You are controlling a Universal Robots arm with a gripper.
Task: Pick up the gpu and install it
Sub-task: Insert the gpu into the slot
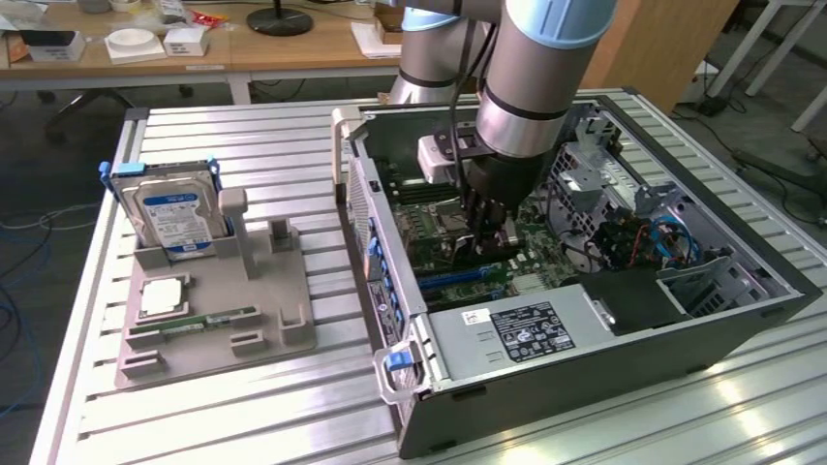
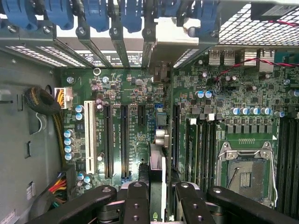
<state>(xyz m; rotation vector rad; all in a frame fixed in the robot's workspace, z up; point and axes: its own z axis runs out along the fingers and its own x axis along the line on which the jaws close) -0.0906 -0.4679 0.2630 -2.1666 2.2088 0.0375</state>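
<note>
So the end effector [image 2: 161, 193] is down inside the open computer case [image 1: 582, 378], and it's got the gpu [image 2: 157, 163] pinched between its black fingers [image 2: 135, 200]. The jaws are narrow, closed on the card's two flat faces. In the wrist view the card shows edge-on as a thin pale strip running straight out from between the fingers over the motherboard [image 2: 135, 93]. It sits just beside the long black expansion slots [image 2: 124, 140], between them and the row of memory slots near the CPU socket [image 2: 245, 172]. Its far end points at the slot openings in the case's back wall, under the blue latches [image 2: 100, 14]. Can't tell whether the card's edge is actually touching a slot or hovering just off the board.

In the exterior view the arm [image 1: 536, 68] drops in from the top, close to vertical with a slight lean. Its wrist is above the case rim and the end effector [image 1: 489, 232] is over the middle of the board, beside the power supply [image 1: 517, 334].

Off to the exterior view's left, well apart from the case, the grey holder [image 1: 220, 291] sits on the table [image 1: 259, 407]. The hard drive [image 1: 174, 213] stands upright in it, and the green memory stick [image 1: 207, 320] lies flat in it.
</note>
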